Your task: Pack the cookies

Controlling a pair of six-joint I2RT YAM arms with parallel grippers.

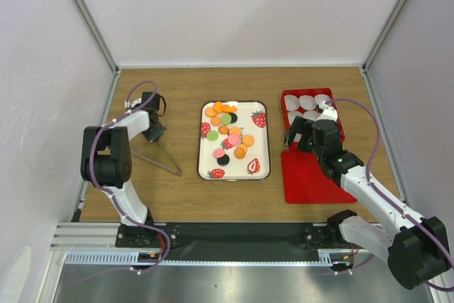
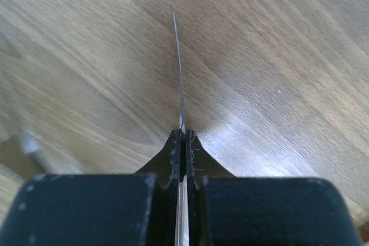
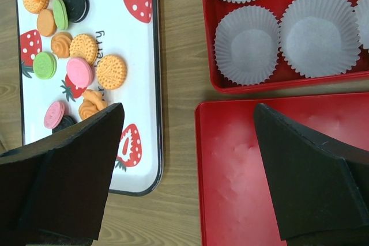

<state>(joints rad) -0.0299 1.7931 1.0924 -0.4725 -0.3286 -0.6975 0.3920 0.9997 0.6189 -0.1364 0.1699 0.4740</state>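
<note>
The cookies (image 1: 228,133), orange, pink, green and black discs, lie in a pile on a white strawberry-print tray (image 1: 245,110) at the table's middle. They also show in the right wrist view (image 3: 78,56) on the tray (image 3: 141,56). My right gripper (image 1: 296,136) is open and empty, hovering near the back edge of the red lid (image 3: 230,165); in its wrist view the gripper (image 3: 187,136) holds nothing. My left gripper (image 1: 153,133) at the far left is shut on thin metal tongs (image 1: 167,161), seen edge-on in the left wrist view (image 2: 179,67) between the closed gripper (image 2: 183,136) jaws.
A red box (image 1: 284,104) with white paper cups (image 1: 308,102) stands at the right; the cups (image 3: 247,44) are empty. The flat red lid (image 1: 308,179) lies just in front of it. White walls enclose the table on three sides.
</note>
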